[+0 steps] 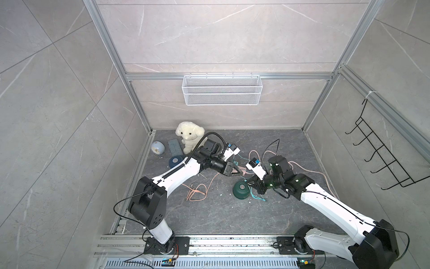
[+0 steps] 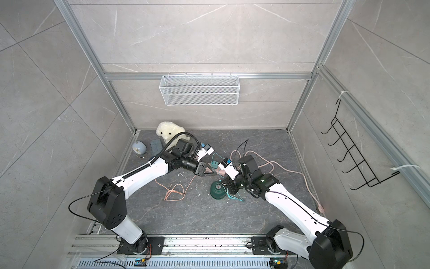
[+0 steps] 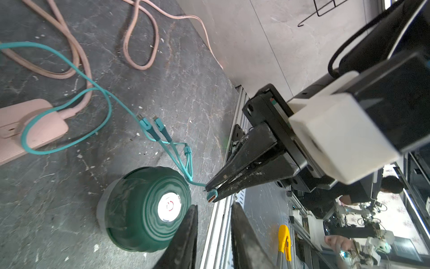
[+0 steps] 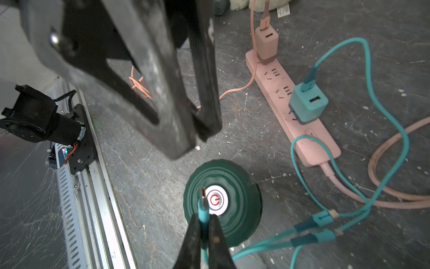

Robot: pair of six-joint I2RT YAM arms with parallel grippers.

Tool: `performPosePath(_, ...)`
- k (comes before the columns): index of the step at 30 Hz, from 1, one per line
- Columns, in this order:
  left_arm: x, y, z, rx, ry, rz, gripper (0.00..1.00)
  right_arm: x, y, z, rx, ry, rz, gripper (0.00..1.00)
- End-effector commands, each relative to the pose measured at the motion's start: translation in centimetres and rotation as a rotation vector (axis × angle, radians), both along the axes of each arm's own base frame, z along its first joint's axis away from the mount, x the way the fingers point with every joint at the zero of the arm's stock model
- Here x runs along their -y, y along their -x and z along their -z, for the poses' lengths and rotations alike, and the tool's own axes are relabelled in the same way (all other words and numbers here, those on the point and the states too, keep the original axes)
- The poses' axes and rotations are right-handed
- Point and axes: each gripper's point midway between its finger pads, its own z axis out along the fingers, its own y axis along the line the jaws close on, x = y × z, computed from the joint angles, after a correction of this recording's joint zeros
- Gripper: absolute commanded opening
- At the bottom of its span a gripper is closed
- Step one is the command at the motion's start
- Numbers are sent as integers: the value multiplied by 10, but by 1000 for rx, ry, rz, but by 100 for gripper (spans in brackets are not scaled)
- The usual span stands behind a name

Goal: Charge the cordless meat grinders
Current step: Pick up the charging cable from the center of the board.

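White wire-mesh basket hangs on the back-wall rail; can't make out any contents.

Green grinder sits upright mid-surface, just in front of the pink power strip and between the two arms. It's a ribbed dome with concentric ridges, a grey base ring and a silver hub with a red power icon.

Right hand is clenched on the teal plug, metal tip poking out past the fingertips. In the right wrist view the tip lines up over the dome next to the hub. In the left wrist view it sits just beside the dome's edge; contact can't be told.

Left hand is released, fingers apart with nothing between them, hovering close above the green grinder.

Navy grinder is on the far-left surface, beside the left arm and well apart from both hands.

Teal charger cube is plugged into the strip, and two spare cable heads lie on the dark marbled stone.
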Motion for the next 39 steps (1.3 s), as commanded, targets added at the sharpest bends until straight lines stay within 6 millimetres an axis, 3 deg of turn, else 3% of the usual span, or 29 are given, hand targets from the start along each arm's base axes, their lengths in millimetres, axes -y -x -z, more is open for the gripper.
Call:
performPosePath(1, 0, 9, -25, 82, 94, 51, 27, -10, -2, -17, 10, -48, -26, 8)
performPosePath(8, 5, 19, -29, 71, 134, 101, 23, -15, -2, -21, 1, -61, -45, 8)
performPosePath(17, 5, 35, -27, 51, 161, 167, 24, -19, -4, -33, 14, -86, -68, 8)
performPosePath(22, 4, 38, -25, 27, 162, 186, 19, -20, -3, -38, 14, -98, -78, 8)
performPosePath(28, -2, 29, -13, 57, 84, 137, 31, -19, 1, -40, 8, -101, -95, 8)
performPosePath(39, 0, 35, -16, 56, 110, 169, 27, -23, 2, -45, -5, -125, -119, 8)
